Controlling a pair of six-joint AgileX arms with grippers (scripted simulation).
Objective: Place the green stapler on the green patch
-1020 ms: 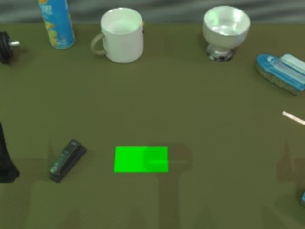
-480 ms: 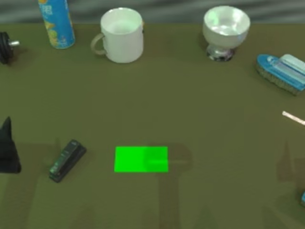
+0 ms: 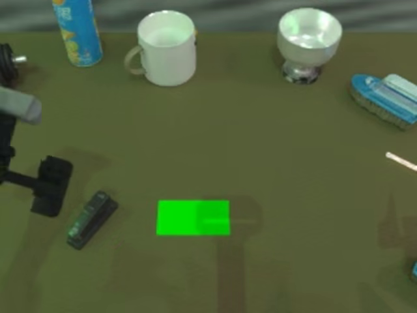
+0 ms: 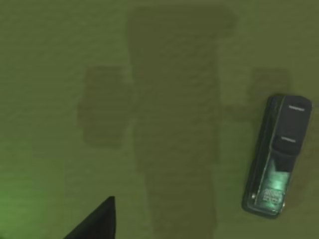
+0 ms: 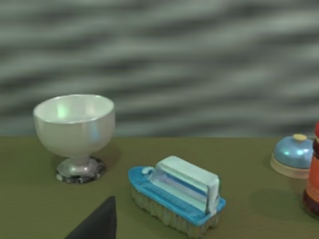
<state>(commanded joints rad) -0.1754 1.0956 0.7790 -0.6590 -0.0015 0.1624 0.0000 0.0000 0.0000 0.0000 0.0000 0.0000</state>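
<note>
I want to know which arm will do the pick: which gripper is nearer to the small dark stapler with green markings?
Left. The left gripper hovers just beside the small dark green stapler, toward the table's left edge. The right gripper is outside the top view.

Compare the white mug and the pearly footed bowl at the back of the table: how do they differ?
The white mug has a side handle and straight walls; the footed bowl has no handle and rounded walls. The mug sits flat on its base, while the bowl rises on a short stem with a dark foot. The mug is matte white, the bowl glossy. Both stand upright with open tops.
</note>
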